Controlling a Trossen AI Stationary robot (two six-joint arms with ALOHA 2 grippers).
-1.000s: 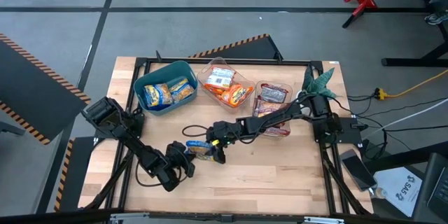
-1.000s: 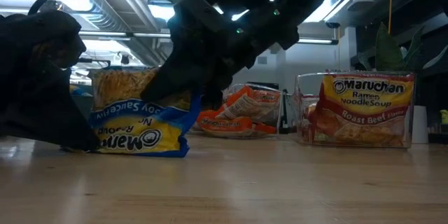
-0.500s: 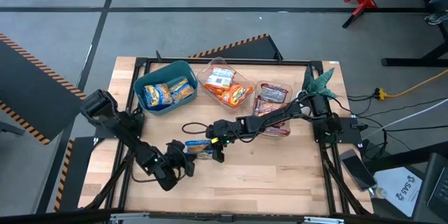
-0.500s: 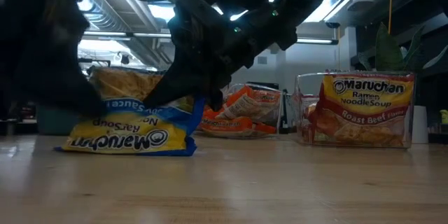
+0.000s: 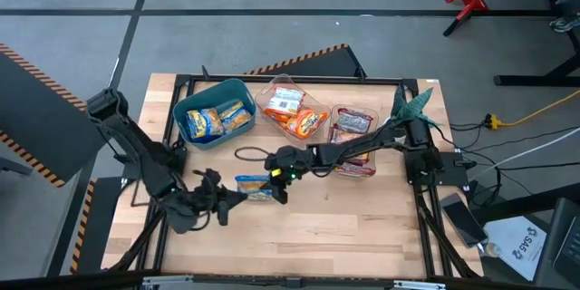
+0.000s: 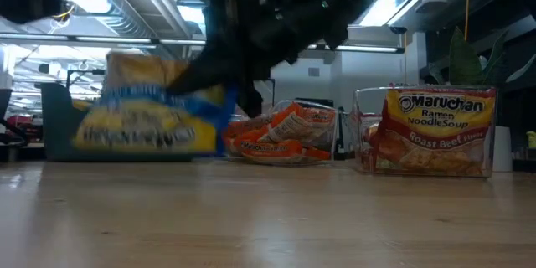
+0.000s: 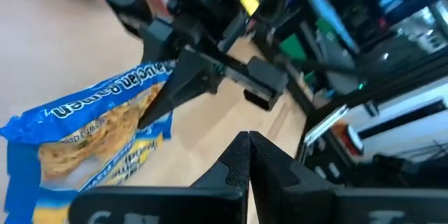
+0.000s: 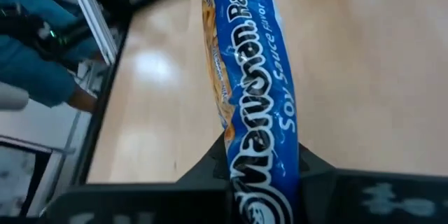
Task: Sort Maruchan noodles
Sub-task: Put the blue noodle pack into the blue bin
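At frame centre above the bench (image 5: 362, 227), my right tool (image 5: 276, 181) pinches the blue noodle packet (image 5: 255, 187), extending leftward; left tool (image 5: 220, 201) pressed together.

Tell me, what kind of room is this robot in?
Probably a robotics lab or workshop: a wooden table on a metal frame, hazard-striped floor tape on grey concrete, and long ceiling lights over an open room.

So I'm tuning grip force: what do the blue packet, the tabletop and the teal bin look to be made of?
Blue packet: thin glossy plastic film, printed and creased, pinched in the right hand. Tabletop: pale wood with visible grain and a light sheen. Teal bin: likely rigid moulded plastic, smooth and matte.
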